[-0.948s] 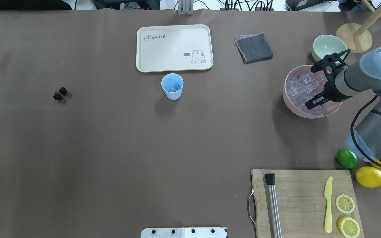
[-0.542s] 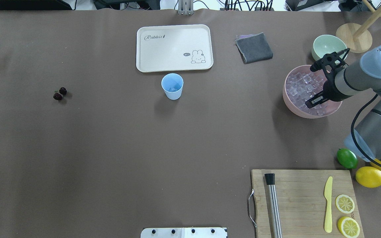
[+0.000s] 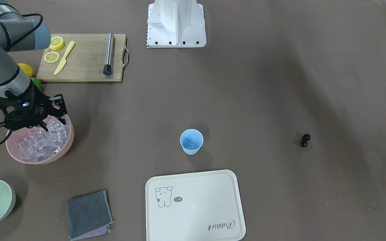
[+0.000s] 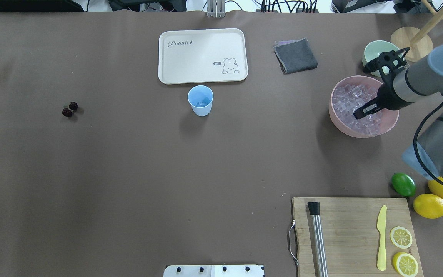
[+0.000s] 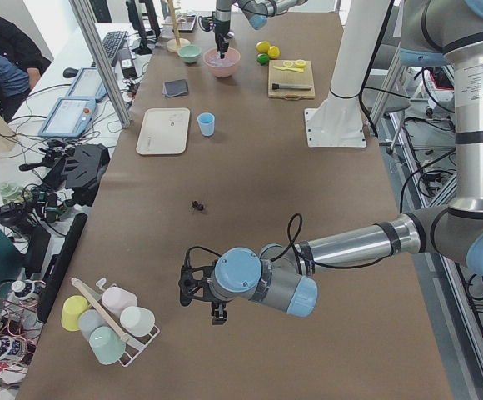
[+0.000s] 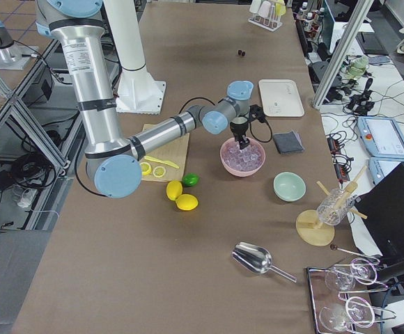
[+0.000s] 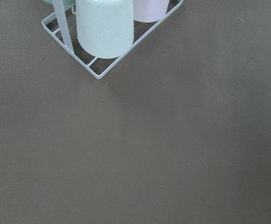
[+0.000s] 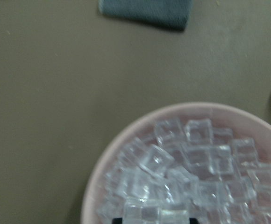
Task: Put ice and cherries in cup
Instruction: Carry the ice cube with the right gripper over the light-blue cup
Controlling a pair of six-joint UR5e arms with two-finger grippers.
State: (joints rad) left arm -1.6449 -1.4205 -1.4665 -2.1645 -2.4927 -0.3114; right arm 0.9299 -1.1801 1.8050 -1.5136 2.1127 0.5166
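Reached over the pink bowl [image 4: 340, 122] with the right arm [image 4: 417, 79], wrist turned down; hung above the table [image 5: 350, 250] with the left gripper [image 5: 216, 315], opening impossible to tell; saw the cup [image 4: 200, 100] upright mid-table, mouth up; held the right gripper [image 6: 243, 145] with fingers parted, tips among the ice [image 4: 352, 96]; found the cherries [image 4: 69, 109] well left of the cup.

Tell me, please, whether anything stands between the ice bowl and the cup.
Nothing visible does: the table between the bowl of ice and the cup is bare; cloth and tray lie beyond that line.
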